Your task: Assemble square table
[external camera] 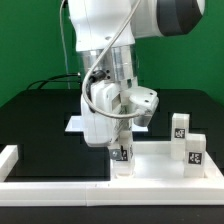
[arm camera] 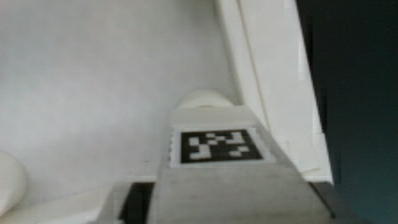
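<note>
The square table's top (external camera: 160,168) is a large white slab lying flat at the front, toward the exterior view's right. My gripper (external camera: 122,148) is shut on a white tagged leg (external camera: 123,155), held upright with its lower end at the slab's near-left part. In the wrist view the leg (arm camera: 217,150) fills the space between my gripper's (arm camera: 222,207) jaws. Its tag faces the camera and its tip points at the slab (arm camera: 107,80), close to the raised rim (arm camera: 267,60). Whether the tip touches is hidden. Two more legs (external camera: 180,125) (external camera: 196,150) stand on the slab's right side.
A long white border rail (external camera: 90,187) runs along the front and turns up at the exterior view's left (external camera: 9,155). The marker board (external camera: 74,124) lies behind the arm on the black table (external camera: 40,130). A rounded white shape (arm camera: 9,188) shows at the wrist view's edge.
</note>
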Robot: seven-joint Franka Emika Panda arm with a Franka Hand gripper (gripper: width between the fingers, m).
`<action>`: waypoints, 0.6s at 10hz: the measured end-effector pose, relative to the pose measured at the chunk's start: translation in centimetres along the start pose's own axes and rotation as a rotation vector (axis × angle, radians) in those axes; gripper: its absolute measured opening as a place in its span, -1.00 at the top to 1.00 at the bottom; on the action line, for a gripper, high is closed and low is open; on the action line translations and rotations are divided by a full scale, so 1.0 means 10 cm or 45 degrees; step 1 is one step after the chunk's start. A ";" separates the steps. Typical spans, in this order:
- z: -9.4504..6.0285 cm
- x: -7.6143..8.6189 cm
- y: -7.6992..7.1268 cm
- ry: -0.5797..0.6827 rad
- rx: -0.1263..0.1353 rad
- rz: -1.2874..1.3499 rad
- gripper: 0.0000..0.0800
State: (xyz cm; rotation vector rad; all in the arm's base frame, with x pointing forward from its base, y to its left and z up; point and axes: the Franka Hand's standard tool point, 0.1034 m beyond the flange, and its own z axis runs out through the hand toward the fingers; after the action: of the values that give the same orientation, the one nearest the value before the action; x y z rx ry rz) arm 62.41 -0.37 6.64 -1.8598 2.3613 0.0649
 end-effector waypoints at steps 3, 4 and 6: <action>0.01 -0.19 0.04 0.103 -0.029 -0.611 -0.52; 0.00 -0.21 0.04 0.099 -0.034 -0.784 -0.60; 0.01 -0.18 0.04 0.100 -0.041 -0.927 -0.62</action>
State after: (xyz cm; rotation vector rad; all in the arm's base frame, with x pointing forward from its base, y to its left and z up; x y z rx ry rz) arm 62.50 1.50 6.80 -2.6407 1.5844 -0.0471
